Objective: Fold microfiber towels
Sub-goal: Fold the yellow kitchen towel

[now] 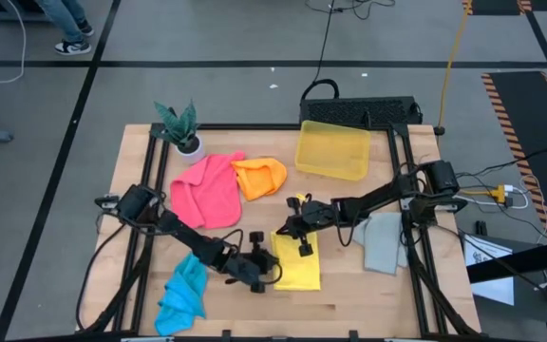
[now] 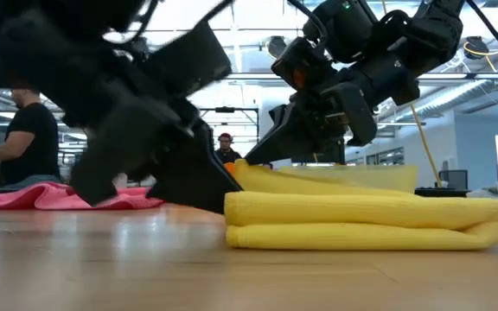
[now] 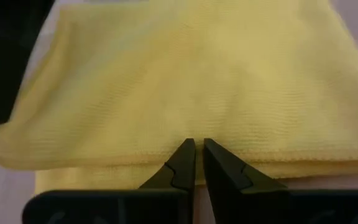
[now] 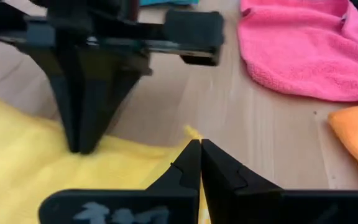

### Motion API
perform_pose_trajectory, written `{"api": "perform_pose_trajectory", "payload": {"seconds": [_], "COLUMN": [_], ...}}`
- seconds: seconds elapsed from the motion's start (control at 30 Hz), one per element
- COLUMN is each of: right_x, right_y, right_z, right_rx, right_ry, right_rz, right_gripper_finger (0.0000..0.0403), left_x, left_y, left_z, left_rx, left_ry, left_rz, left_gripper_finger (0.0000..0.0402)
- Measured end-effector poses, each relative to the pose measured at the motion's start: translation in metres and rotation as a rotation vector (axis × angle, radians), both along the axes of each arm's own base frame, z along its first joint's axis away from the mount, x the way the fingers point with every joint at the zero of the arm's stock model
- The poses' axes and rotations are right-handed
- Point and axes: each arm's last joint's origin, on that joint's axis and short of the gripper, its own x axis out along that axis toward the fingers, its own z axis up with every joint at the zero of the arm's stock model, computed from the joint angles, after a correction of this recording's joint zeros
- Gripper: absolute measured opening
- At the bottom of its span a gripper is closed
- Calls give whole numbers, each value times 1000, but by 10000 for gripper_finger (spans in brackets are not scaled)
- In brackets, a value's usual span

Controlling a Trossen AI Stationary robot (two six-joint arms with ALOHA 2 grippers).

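Two grippers meet at the folded yellow towel [image 1: 299, 265] near the table's front middle: the left gripper [image 3: 198, 154], fingers nearly together, touches its folded edge, while the right gripper [image 4: 199, 155], fingers together, holds its far corner up. Five towels lie out: yellow, pink [image 1: 205, 189], orange [image 1: 260, 177], blue [image 1: 182, 294] and grey [image 1: 382, 241]. The low and left wrist views show the yellow towel's stacked layers; only the low view shows two people in the room behind. The wooden table [image 1: 349, 299] also bears one bin [image 1: 332, 149] and one plant [image 1: 179, 126].
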Motion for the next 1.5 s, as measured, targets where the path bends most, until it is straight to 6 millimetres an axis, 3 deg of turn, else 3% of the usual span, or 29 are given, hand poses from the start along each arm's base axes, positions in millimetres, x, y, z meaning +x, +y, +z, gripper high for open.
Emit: {"api": "perform_pose_trajectory", "payload": {"seconds": [0.2,0.47,0.67,0.77,0.87,1.2,1.5], "right_x": [-5,-28,-44,-46,-44,-32,-30], "right_y": [9,38,78,97,107,97,94], "right_z": [-2,4,2,10,19,33,34], "right_rx": [-25,-149,-80,-114,-154,-276,-284], "right_ry": [53,172,161,41,-82,-234,-249], "right_rz": [6,-158,-123,-103,-59,-19,-24], "right_gripper_finger": [0,0,0,0,0,0,0], "left_x": [-2,-17,-40,-45,-49,-37,-24], "left_y": [4,5,-9,-17,-22,-30,-21], "left_z": [-4,-3,30,52,63,82,84], "left_rx": [15,175,197,164,156,234,240], "left_ry": [49,163,147,74,37,-174,-153], "left_rz": [28,40,47,24,19,-27,-299], "left_gripper_finger": [35,35,35,35,35,35,48]}}
